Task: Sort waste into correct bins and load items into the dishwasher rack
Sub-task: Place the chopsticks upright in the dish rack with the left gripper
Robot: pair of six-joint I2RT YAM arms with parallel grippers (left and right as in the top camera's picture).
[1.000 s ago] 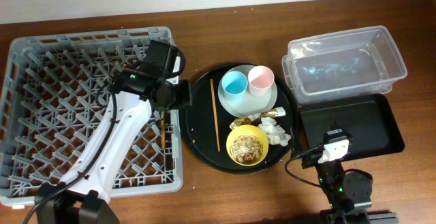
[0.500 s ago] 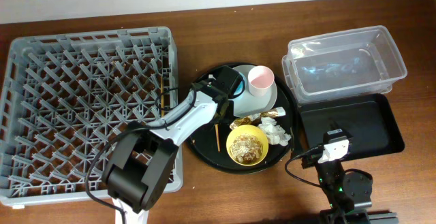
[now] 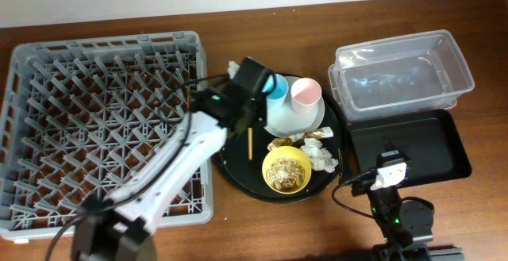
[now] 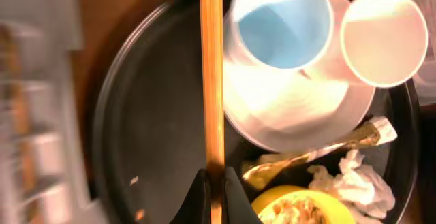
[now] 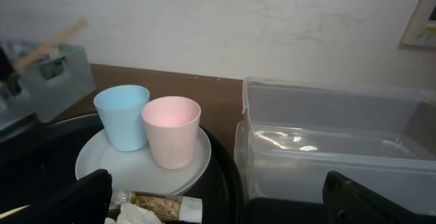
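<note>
My left gripper (image 3: 248, 126) (image 4: 215, 186) is shut on a thin wooden chopstick (image 3: 249, 143) (image 4: 212, 81) over the round black tray. Its far end shows raised in the right wrist view (image 5: 58, 37). The other chopstick (image 3: 189, 96) lies in the grey dishwasher rack (image 3: 103, 45). The light blue cup (image 3: 275, 88) and pink cup (image 3: 305, 93) stand on the pale plate (image 3: 298, 120). The yellow bowl (image 3: 286, 169) holds food scraps. Tissue wads (image 3: 321, 156) and the foil wrapper (image 3: 290, 140) lie beside it. My right gripper (image 3: 389, 170) (image 5: 228, 200) is open and empty.
The clear tub (image 3: 401, 74) stands at the back right, with the shallow black tray (image 3: 405, 142) in front of it. The large round black tray (image 3: 234, 166) sits between the rack and the bins. The left arm stretches across the rack's right edge.
My left gripper has swung from the rack's right edge to the round tray and closed on the chopstick there, shifting it towards the back. The right arm has not moved.
</note>
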